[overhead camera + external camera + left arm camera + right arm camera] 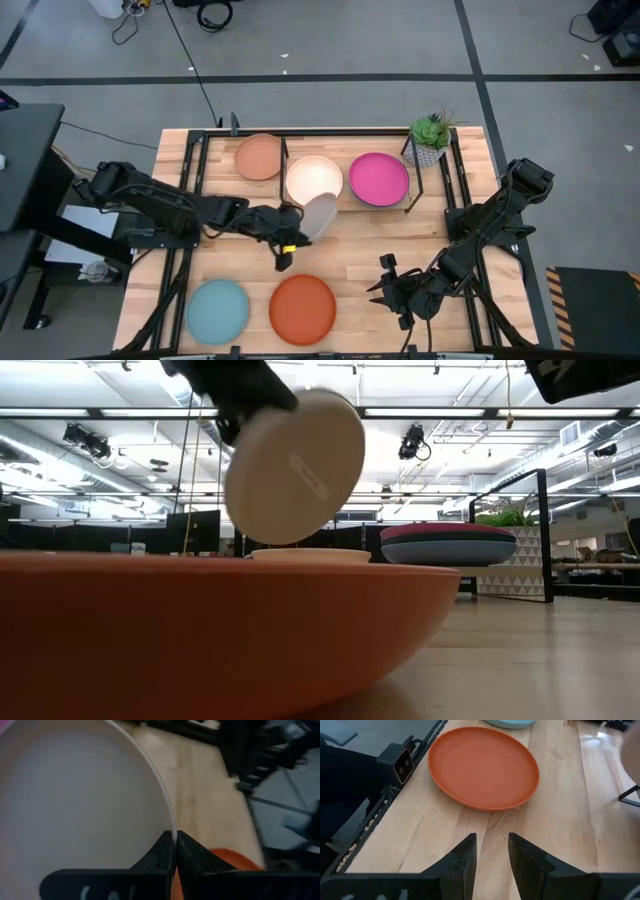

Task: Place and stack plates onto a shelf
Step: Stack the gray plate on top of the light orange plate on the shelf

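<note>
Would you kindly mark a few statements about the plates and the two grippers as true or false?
1. The left gripper holds a grey plate tilted in the air. True.
2. The orange plate lies on the shelf. False: it lies on the table's near part, beside the aqua plate.
3. The right gripper is open and empty. True.
4. The magenta plate sits alone. False: the low view shows another plate under it.
</note>
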Controlling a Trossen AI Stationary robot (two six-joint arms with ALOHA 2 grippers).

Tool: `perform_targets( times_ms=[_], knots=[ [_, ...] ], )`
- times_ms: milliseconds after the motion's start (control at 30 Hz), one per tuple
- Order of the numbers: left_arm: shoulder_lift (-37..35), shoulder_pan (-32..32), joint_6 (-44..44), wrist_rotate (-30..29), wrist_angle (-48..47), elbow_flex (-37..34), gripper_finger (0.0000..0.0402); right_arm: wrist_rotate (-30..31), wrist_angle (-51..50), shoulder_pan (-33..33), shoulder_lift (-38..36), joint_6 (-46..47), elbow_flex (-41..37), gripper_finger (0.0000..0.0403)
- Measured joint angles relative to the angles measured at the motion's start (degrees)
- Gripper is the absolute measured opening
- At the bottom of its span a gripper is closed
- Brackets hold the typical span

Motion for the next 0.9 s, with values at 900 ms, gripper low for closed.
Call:
perform_targets(
  times_ms=[900],
  knots=[
    [13.1, 7.7, 14.8, -20.7, 8.5, 3.7, 0.0016, 0.0, 0.0, 0.0, 0.0, -0.4, 0.0, 0.0119]
  ],
)
